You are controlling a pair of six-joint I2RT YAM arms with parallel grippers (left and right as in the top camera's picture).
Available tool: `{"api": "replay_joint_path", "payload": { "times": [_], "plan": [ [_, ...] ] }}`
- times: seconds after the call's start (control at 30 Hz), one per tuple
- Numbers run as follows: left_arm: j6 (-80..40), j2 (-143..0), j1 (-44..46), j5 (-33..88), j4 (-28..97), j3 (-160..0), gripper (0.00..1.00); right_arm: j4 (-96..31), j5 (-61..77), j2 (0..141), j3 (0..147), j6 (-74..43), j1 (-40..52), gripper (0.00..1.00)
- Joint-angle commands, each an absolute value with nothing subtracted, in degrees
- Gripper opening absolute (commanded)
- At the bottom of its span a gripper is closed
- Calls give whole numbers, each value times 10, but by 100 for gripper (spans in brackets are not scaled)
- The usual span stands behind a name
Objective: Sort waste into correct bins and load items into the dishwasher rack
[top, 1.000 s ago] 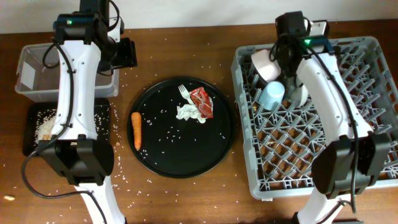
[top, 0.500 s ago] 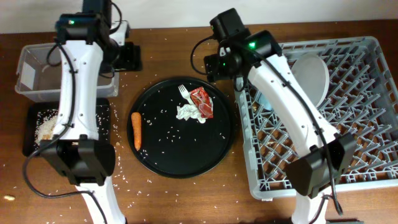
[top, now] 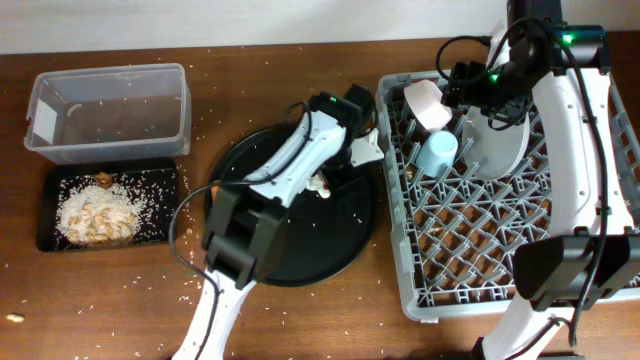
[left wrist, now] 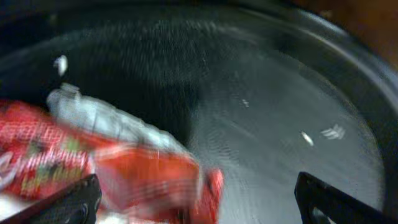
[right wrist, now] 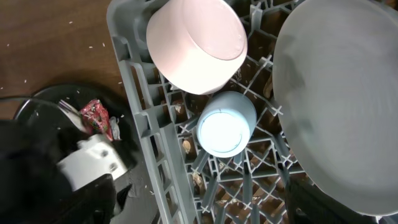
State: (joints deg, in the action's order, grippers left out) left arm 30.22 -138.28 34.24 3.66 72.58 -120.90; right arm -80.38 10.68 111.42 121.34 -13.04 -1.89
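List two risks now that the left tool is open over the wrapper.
1. The wrapper lies against the crumpled napkin, so the left tool, open astride it, may pinch both and mix the sorting.
2. That tool sits close beside the rack wall, so a careless lift could knock it.

I record both arms as white shells joined by black housings, each with a green lamp. The left arm [top: 288, 165] trails a black cable near its base; the right arm [top: 588, 130] carries looped black cabling at its far end.
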Motion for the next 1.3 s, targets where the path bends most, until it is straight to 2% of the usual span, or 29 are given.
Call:
{"api": "replay_joint_path", "payload": {
  "times": [0.0,0.1,0.13,0.17,0.2,0.23,0.27,0.3,0.4,0.5,0.6,0.7,0.77,0.93,1.13,1.17,1.2,1.23,1.27],
  "plan": [
    [305,-1411,340,5,698,-1207,99,-806,114,1097,1225,-123,-19,85],
    [288,-1418,335,-9,679,-1207,99,-808,114,1097,1225,-123,-19,86],
    [288,-1418,334,-9,679,-1207,94,-808,114,1097,1225,-123,-19,86],
    [288,-1418,332,-9,679,-1207,76,-808,114,1097,1225,-123,-19,86],
    [288,-1418,332,-9,679,-1207,51,-808,114,1097,1225,-123,-19,86],
    [288,-1418,332,-9,679,-1207,22,-808,114,1097,1225,-123,-19,86],
    [288,-1418,332,-9,679,-1207,4,-808,114,1097,1225,-123,-19,86],
    [288,-1418,332,-10,680,-1207,1,-808,114,1097,1225,-123,-19,85],
    [285,-1417,332,-9,687,-1210,0,-808,114,1097,1225,-122,-19,86],
    [253,-1416,332,-9,743,-1273,0,-808,114,1097,1225,-122,-19,86],
    [203,-1403,312,-9,843,-1426,0,-808,114,1097,1225,-122,-19,85],
    [156,-1383,258,-9,913,-1595,0,-811,114,1097,1225,-109,-19,85],
    [156,-1381,215,-13,925,-1652,0,-811,114,1097,1225,-109,-19,85],
    [156,-1383,61,-54,846,-1649,0,-811,114,1097,1225,-109,-19,85],
    [104,-1398,-50,-54,689,-1501,1,-808,129,1100,1224,-109,1,85],
    [98,-1398,-58,-54,672,-1476,11,-808,129,1100,1224,-109,8,85],
    [98,-1398,-63,-54,667,-1456,29,-808,129,1100,1224,-109,11,85],
    [99,-1398,-66,-54,664,-1442,55,-808,129,1100,1224,-108,15,85],
    [98,-1398,-70,-54,665,-1436,99,-806,129,1100,1224,-107,19,85]
  ]
}}
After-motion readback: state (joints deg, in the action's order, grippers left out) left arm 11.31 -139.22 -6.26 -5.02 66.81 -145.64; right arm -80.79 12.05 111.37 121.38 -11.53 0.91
